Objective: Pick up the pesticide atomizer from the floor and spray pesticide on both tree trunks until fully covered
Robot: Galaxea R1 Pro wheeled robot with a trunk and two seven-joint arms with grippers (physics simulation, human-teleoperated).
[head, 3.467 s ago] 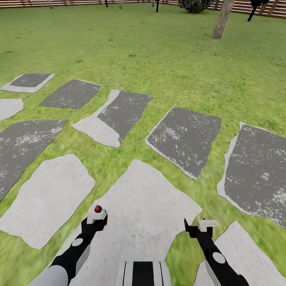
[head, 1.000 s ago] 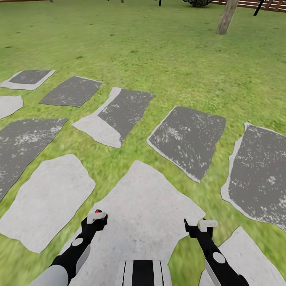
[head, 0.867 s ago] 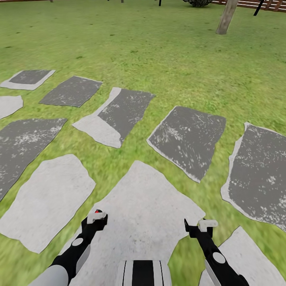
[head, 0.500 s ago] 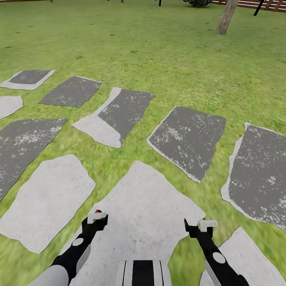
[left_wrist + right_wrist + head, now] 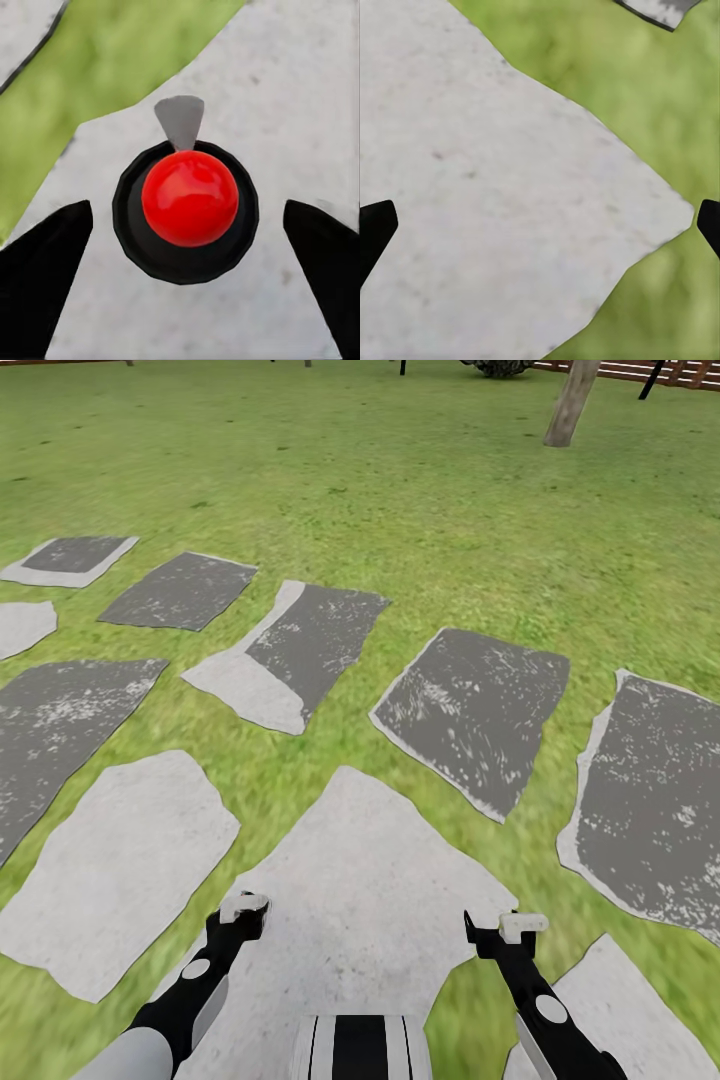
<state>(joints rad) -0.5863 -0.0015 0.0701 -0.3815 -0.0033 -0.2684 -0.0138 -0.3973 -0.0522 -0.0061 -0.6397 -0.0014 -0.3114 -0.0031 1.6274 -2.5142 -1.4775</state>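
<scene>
Underfoot: pale stone slab [image 5: 370, 880], grass [image 5: 400, 510] beyond. Left gripper [image 5: 187, 232] spread wide around red-capped sprayer [image 5: 190, 198], not holding it, fingers clear on both sides. Right gripper [image 5: 540, 225] spread, empty, over slab edge. Tree trunk [image 5: 570, 402] far ahead-right, well apart; approach judged unfinished. Versus 3.5 s earlier: view advanced slightly, trunk nearer top edge.

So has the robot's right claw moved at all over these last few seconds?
No. The right gripper hangs just beside the same corner of the pale stone slab as before.
</scene>
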